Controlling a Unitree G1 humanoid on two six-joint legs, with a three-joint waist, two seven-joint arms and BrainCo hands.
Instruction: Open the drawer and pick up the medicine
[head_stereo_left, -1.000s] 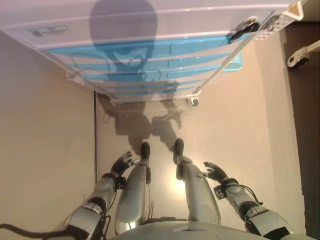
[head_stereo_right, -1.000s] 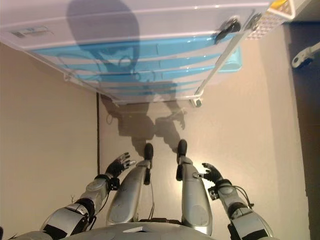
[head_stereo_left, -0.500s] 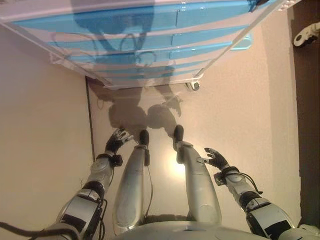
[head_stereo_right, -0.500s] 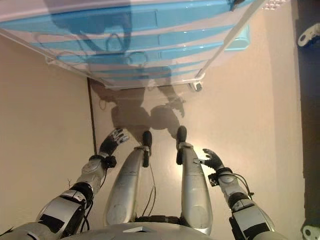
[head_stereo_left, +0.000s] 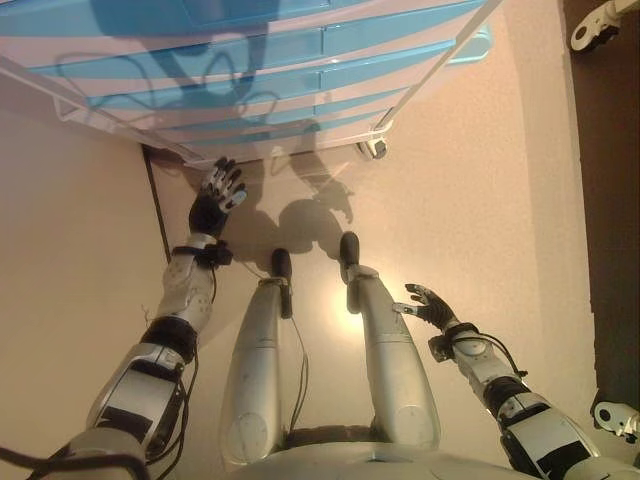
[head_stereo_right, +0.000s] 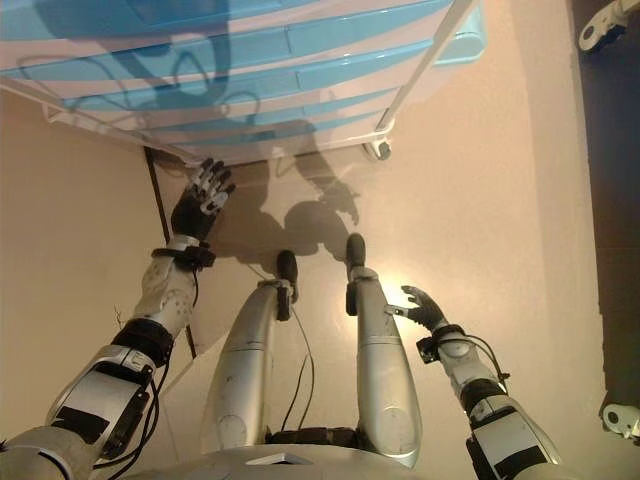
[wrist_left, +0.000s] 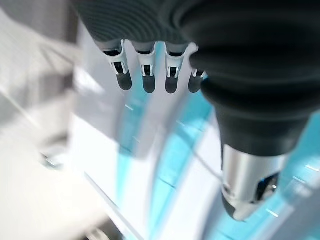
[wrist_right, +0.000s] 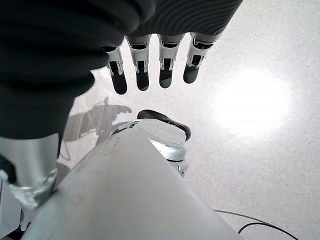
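A white drawer cabinet (head_stereo_left: 250, 75) with several light-blue drawer fronts (head_stereo_left: 380, 62) stands on castors at the top of the eye views, all drawers closed. My left hand (head_stereo_left: 214, 200) is raised with fingers spread, just below the lowest drawers and apart from them. In the left wrist view its fingers (wrist_left: 145, 80) are straight, with the blue fronts (wrist_left: 175, 150) past them. My right hand (head_stereo_left: 428, 305) hangs low by my side, open and empty. No medicine shows.
A cabinet castor (head_stereo_left: 372, 148) sits at the lower right corner of the cabinet. A dark seam (head_stereo_left: 160, 220) runs down the beige floor at left. A dark strip with a white wheeled base (head_stereo_left: 595, 22) lies at the far right.
My left hand has risen from beside my leg up toward the lowest drawers. The camera has tilted, so the cabinet sits higher in view. The right hand has hardly moved.
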